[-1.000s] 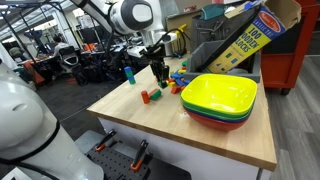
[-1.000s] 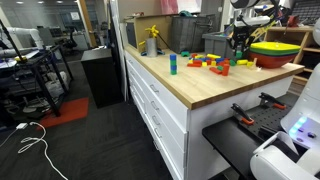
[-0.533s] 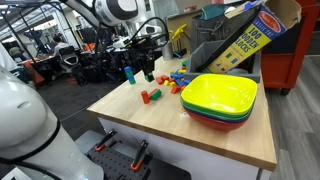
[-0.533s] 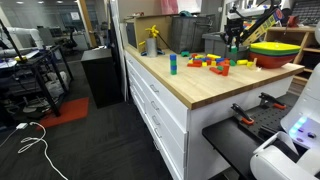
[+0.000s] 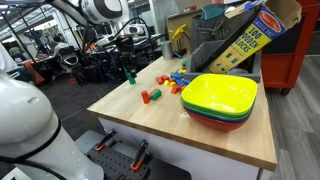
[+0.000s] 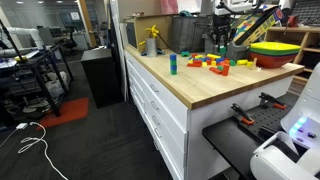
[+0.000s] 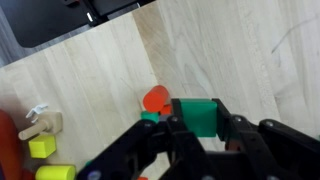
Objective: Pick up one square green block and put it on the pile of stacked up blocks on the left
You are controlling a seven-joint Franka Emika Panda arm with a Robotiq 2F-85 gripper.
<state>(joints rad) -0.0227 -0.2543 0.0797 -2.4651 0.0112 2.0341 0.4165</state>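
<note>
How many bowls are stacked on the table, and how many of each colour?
Yellow bowl: 1
Green bowl: 1
Red bowl: 1
Total: 3

The small wooden cube [image 7: 197, 117] was bright green, the jaws black. The wooden bench [image 7: 250, 50] was pale tan with fine grain lines. Three stacked square bowls [image 5: 220, 95] were yellow, green, red. The slim block tower [image 6: 172, 64] was teal-blue and green.
</note>
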